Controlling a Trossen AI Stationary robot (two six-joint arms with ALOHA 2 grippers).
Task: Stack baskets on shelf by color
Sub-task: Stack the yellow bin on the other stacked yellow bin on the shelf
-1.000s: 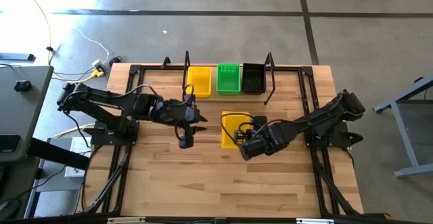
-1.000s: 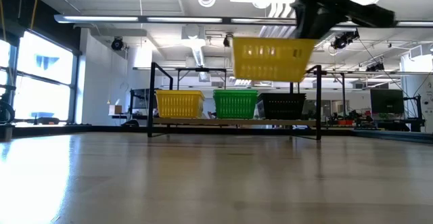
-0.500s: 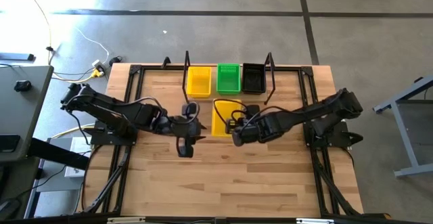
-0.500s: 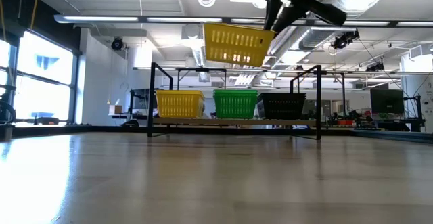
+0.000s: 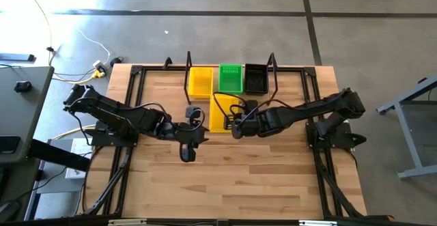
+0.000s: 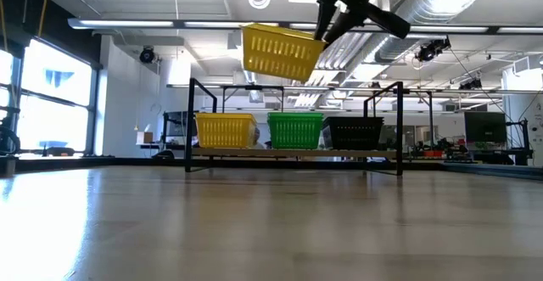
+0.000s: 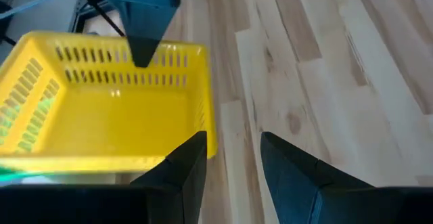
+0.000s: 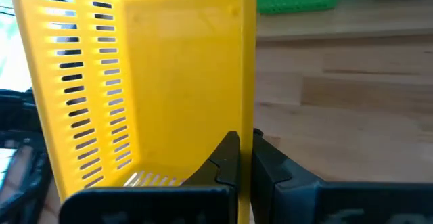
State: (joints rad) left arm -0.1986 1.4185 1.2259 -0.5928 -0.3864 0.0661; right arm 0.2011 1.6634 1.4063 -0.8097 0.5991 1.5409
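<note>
Carrying a yellow basket above the table

A yellow basket (image 5: 220, 113) is held aloft, tilted, by the right gripper (image 8: 243, 158), clamped on its rim near the shelf (image 6: 293, 154). The left gripper (image 7: 233, 158), fingers apart and empty, is cut off in the low view.

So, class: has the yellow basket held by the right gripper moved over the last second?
Yes. In the high view the held yellow basket has shifted left and toward the shelf, nearing the yellow basket on the shelf.
</note>
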